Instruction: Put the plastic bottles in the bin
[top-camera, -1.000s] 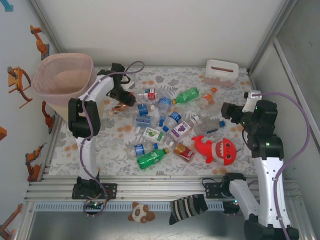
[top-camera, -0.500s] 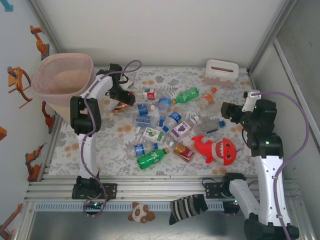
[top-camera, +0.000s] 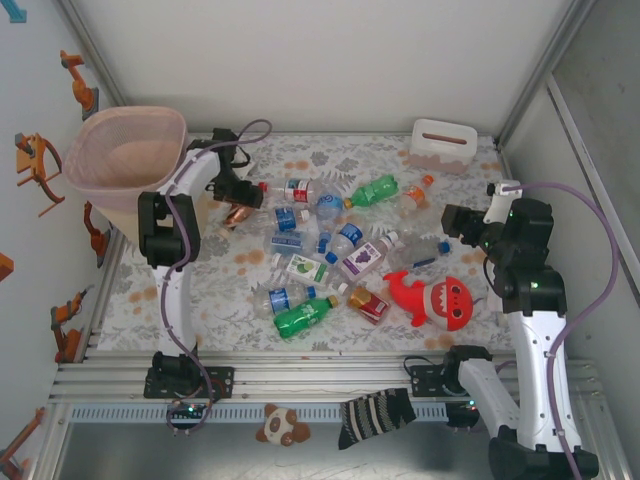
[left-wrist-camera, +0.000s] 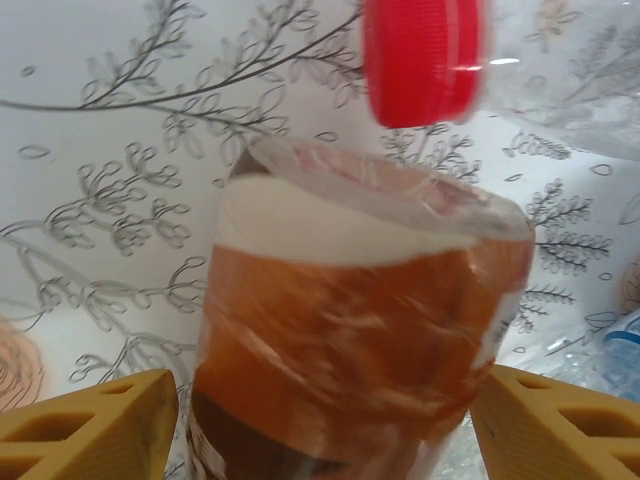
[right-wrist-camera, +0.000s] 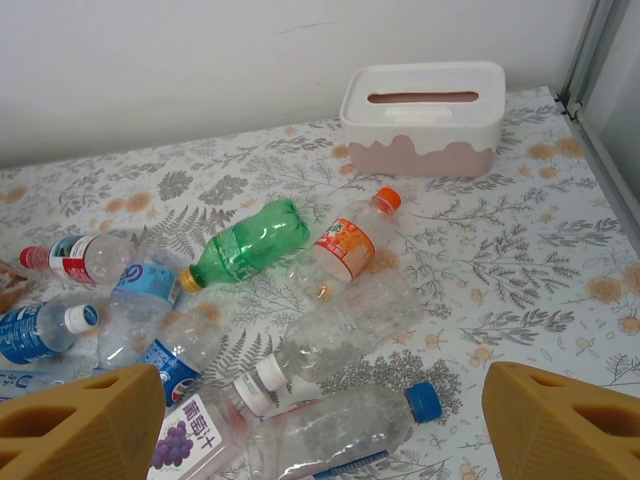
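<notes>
We judge this to be the pick-up step for a single bottle. The left fingers (top-camera: 237, 203) (left-wrist-camera: 90, 425) are down at the floral surface (top-camera: 330, 150), just to the right of the bin (top-camera: 130, 110). An amber bottle (top-camera: 238, 216) (left-wrist-camera: 360, 330) lies between them. In the left wrist view the yellow fingers flank the bottle's body closely on both sides. We cannot tell whether they press it or merely bracket it. A clear bottle with a red cap (left-wrist-camera: 420, 60) lies just past it, slightly farther from the bin.

The right fingers (top-camera: 455, 222) (right-wrist-camera: 70, 425) stand wide with nothing between them, well away from the bin beyond the pile. The other plastic bottles, among them a green one (top-camera: 375, 190) (right-wrist-camera: 250, 243), are scattered on the surface to the right of the bin, all outside it. A red shark plush (top-camera: 440, 300) lies among them. A white slotted box (top-camera: 442, 145) (right-wrist-camera: 425, 115) sits farther from the bin, past most of the pile.

As we see it, the next move first calls for a firm hold on the amber bottle. Its thin, round body may dent or roll out of a loose pinch. The bin's wall stands tall and close beside the fingers, so the lift should go almost straight up. Only then should it swing over the rim, with the release above the opening.
</notes>
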